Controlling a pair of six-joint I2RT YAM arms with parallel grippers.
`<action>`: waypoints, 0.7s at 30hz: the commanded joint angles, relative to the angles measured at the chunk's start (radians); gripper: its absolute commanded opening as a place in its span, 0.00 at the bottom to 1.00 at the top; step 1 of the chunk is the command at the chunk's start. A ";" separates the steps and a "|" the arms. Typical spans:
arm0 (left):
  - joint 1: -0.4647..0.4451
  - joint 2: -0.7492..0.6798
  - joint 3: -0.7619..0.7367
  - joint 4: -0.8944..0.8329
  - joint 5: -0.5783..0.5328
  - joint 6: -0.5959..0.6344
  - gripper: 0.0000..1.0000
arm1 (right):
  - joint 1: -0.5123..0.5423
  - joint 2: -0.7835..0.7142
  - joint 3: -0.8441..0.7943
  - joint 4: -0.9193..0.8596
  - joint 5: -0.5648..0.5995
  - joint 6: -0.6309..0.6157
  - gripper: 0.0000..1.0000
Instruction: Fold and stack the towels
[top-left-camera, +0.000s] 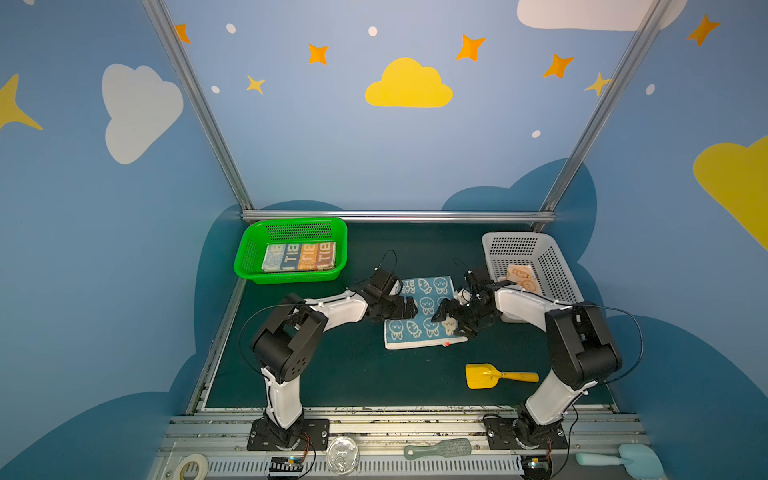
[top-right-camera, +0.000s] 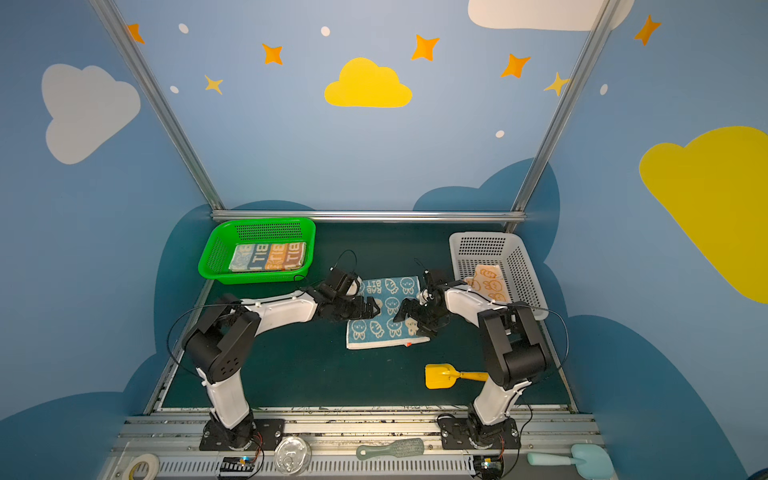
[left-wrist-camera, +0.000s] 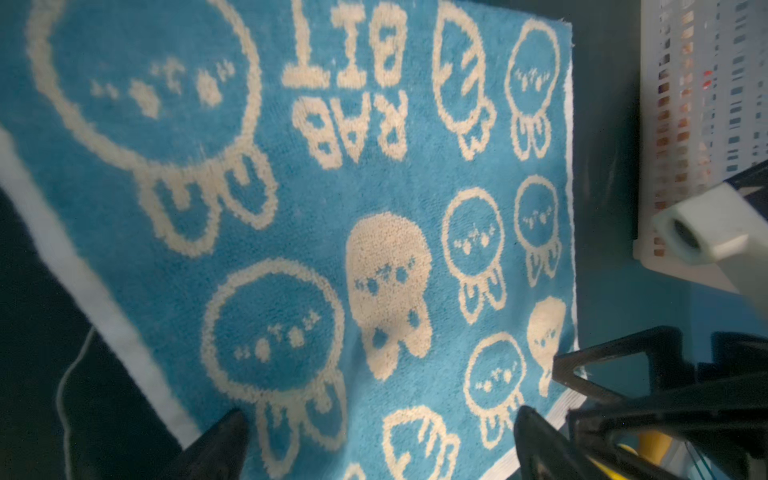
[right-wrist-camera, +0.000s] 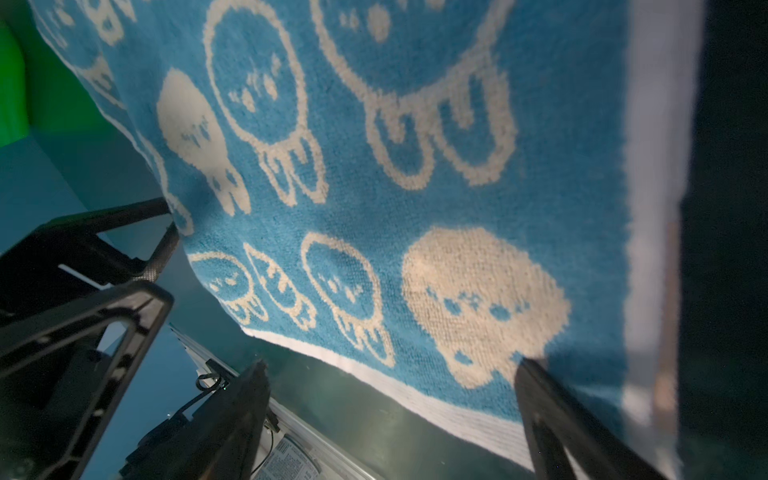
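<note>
Blue terry with cream rabbits, carrots and "RABBIT" letters: one towel (top-left-camera: 426, 303) lies flat on the dark mat (top-left-camera: 332, 365), mid-table, a red tag at its near edge. In both top views there are two baskets. The green one (top-left-camera: 248, 253), far left, holds a folded striped towel (top-left-camera: 299, 257); whether more lie under it I cannot tell. The white one (top-left-camera: 557, 266), far right, holds one orange towel (top-left-camera: 521, 278). One yellow scoop (top-left-camera: 482, 376) lies near the front, apart from the blue towel. Two grippers meet over that towel. The left gripper (top-left-camera: 409, 309) reaches in from its left edge, the right gripper (top-left-camera: 446, 322) from its right edge, tips facing and apart. The same shows in a top view: towel (top-right-camera: 390, 305), left gripper (top-right-camera: 372, 309), right gripper (top-right-camera: 409, 322).

In the left wrist view the towel (left-wrist-camera: 374, 199) fills the frame and the left gripper (left-wrist-camera: 380, 436) has its jaws spread wide with nothing between them; both fingertips (left-wrist-camera: 224, 432) sit over the cloth. The white basket (left-wrist-camera: 702, 104) stands just beside the towel's edge.

In the right wrist view the towel (right-wrist-camera: 374, 208) lies under the right gripper (right-wrist-camera: 392, 384), jaws wide apart and gripping nothing. One fingertip is over the mat and one over a solid cream rabbit. Whether either gripper touches the cloth I cannot tell.
</note>
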 joint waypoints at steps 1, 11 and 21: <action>0.022 -0.001 -0.037 -0.054 -0.019 -0.001 1.00 | 0.042 0.036 -0.051 0.005 -0.010 0.051 0.92; 0.077 -0.103 -0.011 -0.124 -0.033 0.094 1.00 | -0.002 -0.033 0.209 -0.222 0.088 -0.080 0.92; 0.158 -0.065 0.167 -0.185 0.002 0.200 1.00 | -0.080 0.254 0.643 -0.375 0.219 -0.220 0.86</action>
